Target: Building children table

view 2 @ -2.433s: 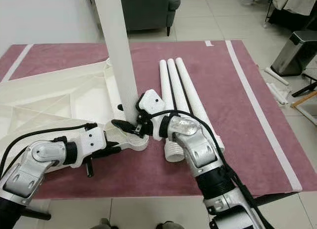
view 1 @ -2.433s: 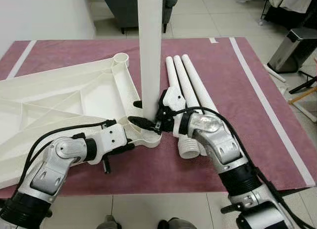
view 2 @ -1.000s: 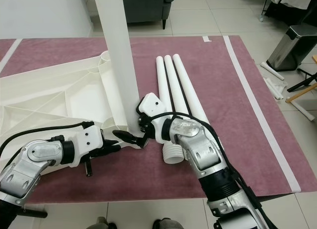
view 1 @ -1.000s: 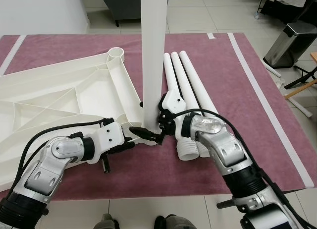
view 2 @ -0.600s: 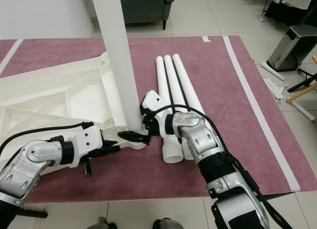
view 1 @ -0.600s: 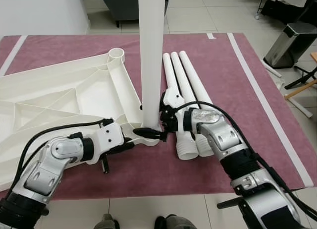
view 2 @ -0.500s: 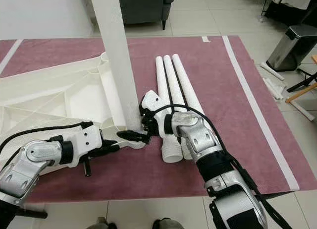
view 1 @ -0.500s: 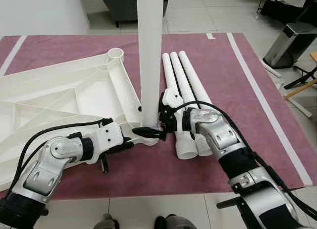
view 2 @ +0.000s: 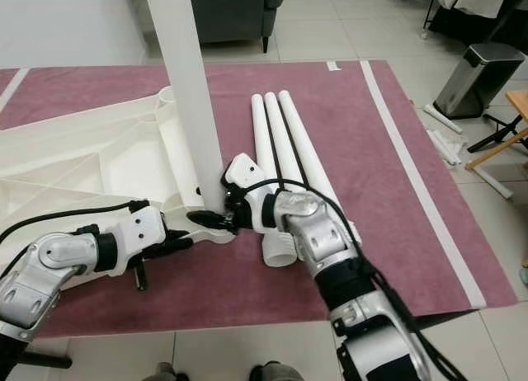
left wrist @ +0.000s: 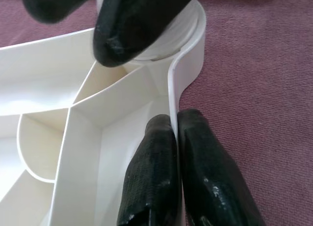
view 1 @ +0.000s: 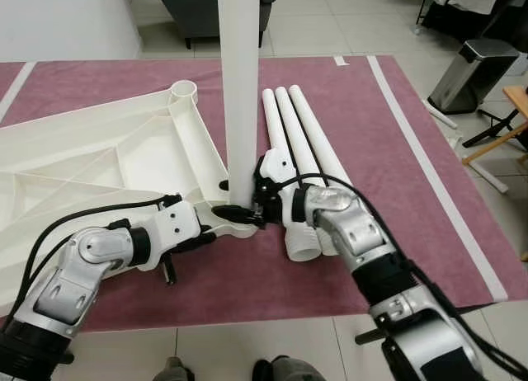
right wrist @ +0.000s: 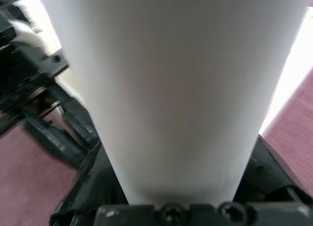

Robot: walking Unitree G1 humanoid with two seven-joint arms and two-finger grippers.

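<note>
Left eye view — tabletop: white ribbed plastic tabletop (view 1: 99,162) lies underside-up on the maroon rug (view 1: 388,142), over tiled floor.
Left eye view — upright leg: white table leg (view 1: 239,92) stands vertical in the near corner socket (view 1: 241,222) of the tabletop; its top runs out of frame.
Left eye view — spare legs: three loose legs (view 1: 301,162) lie side by side on the rug, just right of the upright leg, threaded ends toward the robot.
Left eye view — left gripper (view 1: 229,212): reaches in from the left, jaws narrow, pinching the tabletop's rim at the socket corner.
Left eye view — right gripper (view 1: 257,201): comes in from the right, jaws around the base of the upright leg, just above the socket.
Left eye view — surroundings: grey armchair (view 1: 206,6) behind the rug, metal bin (view 1: 464,74) at far right.
Right eye view — far socket: second open socket (view 2: 167,96) at the tabletop's far corner, behind the upright leg.
Left wrist view — fingers: both black fingers (left wrist: 151,187) nearly together with the thin white rim wall (left wrist: 172,108) between them; rug on one side, ribbed cells on the other.
Left wrist view — socket: threaded leg end seated in the round socket ahead, a black finger of the other gripper in front of it.
Right wrist view — leg: white leg close up and blurred, held between the black fingers (right wrist: 83,160).
</note>
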